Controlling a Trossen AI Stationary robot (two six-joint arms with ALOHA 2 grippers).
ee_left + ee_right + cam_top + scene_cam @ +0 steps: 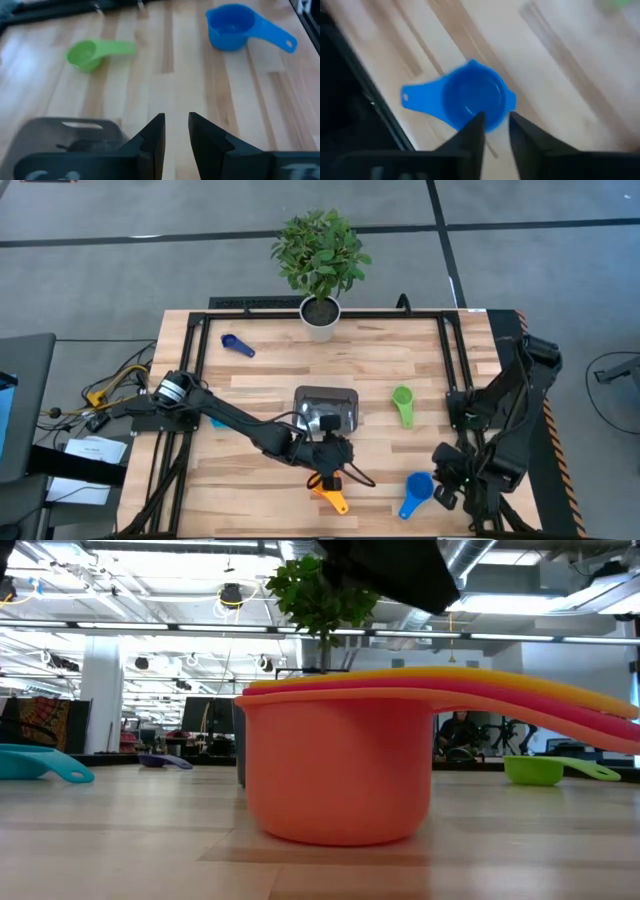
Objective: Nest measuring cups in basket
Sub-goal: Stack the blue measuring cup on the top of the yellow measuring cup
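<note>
Left claw (pixel 176 125) hangs over the middle of the table with its two fingers just a little bit apart. Nothing is between them. Right under it and a bit toward the front edge sits the stack of warm-colored cups (pixel 340 765). It has a red one at the bottom with orange and yellow tucked inside, all the handles pointing one way so they fit snugly. The stack stands on the bare wood, not in the basket (pixel 325 408), which lies just behind it. I think the stack needs to go in there.

Right claw (pixel 493 127) is down by the front right of the table. Its fingers are only a little apart too, and the tips are still well above the light blue cup (pixel 472 97). It looks like it means to grab it.

Farther out, the green cup (pixel 402 402) waits beside the basket. The dark blue cup (pixel 237 345) lies far back on the left.
</note>
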